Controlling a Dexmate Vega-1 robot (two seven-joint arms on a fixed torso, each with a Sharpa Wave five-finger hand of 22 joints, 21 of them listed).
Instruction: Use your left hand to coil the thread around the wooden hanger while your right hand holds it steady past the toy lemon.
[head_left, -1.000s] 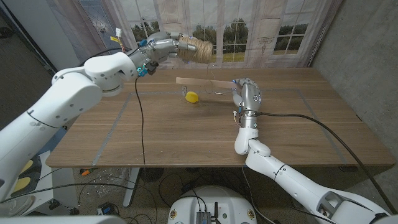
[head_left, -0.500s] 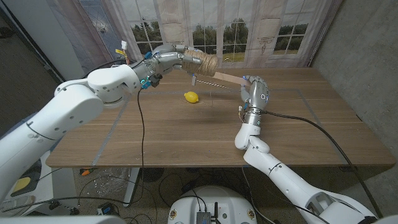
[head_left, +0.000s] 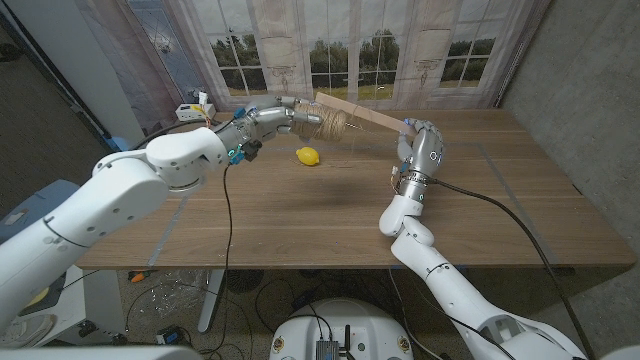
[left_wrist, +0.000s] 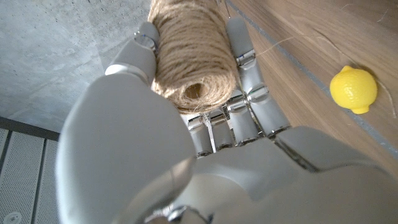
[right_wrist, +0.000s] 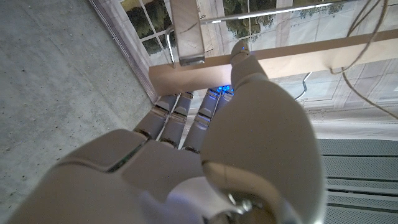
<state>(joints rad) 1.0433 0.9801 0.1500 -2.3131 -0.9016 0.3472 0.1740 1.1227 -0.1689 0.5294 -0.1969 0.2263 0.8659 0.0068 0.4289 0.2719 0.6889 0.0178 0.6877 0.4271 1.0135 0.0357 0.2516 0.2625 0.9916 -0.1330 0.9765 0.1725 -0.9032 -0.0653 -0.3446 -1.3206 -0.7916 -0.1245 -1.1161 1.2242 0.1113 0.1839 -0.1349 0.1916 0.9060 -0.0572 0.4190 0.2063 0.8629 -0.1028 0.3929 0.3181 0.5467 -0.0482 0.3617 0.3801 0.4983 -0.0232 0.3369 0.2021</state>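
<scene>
The left hand (head_left: 268, 117) is raised above the far part of the table (head_left: 300, 220), near its middle, and it grasps a spool of brown thread (head_left: 326, 122); in the left wrist view the fingers (left_wrist: 245, 81) lie along both sides of the spool, and the spool's hollow end faces the camera. The right hand (head_left: 424, 152) is lifted over the far right part of the table and it holds the wooden hanger (head_left: 365, 116) by one end. The hanger is in the air, not on the table, and it reaches from the right hand toward the far left, so its free end comes close to the spool. In the right wrist view the fingers (right_wrist: 186, 121) are closed against the pale wooden bar (right_wrist: 298, 59), and thin loops of thread (right_wrist: 367, 37) hang near it; whether these loops already go around the wood cannot be told. The toy lemon (head_left: 308, 156) lies on the table near the far edge, below the spool and the hanger, apart from both hands. In the left wrist view one thin thread (left_wrist: 280, 43) runs over the table surface beside the lemon.
</scene>
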